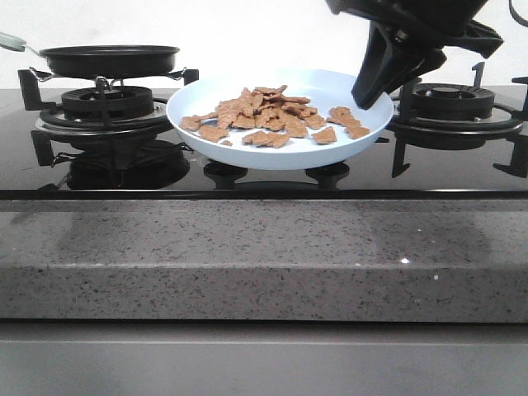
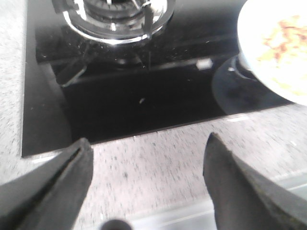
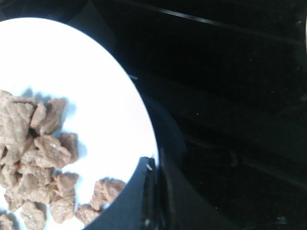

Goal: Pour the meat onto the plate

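Reddish-brown meat (image 1: pixel 272 117) lies heaped across the pale blue plate (image 1: pixel 247 157), just beside my right gripper (image 1: pixel 373 92), whose fingers are clamped on the plate's right rim (one finger over the inner edge in the right wrist view). I hold the plate above the black glass hob (image 1: pixel 454 169), between the burners. My right arm reaches down from above. My left gripper (image 2: pixel 148 184) hangs with fingers apart over the speckled stone counter (image 2: pixel 158 163). I read no writing anywhere.
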`<state>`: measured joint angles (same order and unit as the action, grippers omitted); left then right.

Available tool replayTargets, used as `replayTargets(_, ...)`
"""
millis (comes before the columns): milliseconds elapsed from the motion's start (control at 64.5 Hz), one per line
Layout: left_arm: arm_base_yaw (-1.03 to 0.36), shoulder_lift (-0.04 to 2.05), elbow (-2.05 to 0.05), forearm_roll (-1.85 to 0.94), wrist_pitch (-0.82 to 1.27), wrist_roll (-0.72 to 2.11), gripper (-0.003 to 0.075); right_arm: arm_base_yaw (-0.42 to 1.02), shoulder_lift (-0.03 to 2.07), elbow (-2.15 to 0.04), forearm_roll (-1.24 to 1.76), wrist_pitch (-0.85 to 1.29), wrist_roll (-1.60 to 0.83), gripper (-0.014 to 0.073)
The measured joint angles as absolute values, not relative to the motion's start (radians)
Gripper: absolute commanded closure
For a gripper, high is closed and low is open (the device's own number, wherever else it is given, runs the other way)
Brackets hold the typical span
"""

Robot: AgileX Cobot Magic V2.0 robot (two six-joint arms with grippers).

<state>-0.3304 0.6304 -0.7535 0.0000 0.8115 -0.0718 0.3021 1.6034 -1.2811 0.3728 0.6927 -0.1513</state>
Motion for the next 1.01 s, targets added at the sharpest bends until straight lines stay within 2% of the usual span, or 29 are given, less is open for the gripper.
replayTargets(635, -0.33, 0.596, -0.743, 0.0, 0.812, -0.072, 0.0239, 0.302, 1.603, -1.297, 0.377, 0.703, -0.151, 0.0707)
replayTargets(1007, -0.33, 0.596, -0.743, 0.0, 0.812, -0.072, 0.0239, 0.196, 1.673, -1.591, 0.373, 0.819, -0.153, 0.0707)
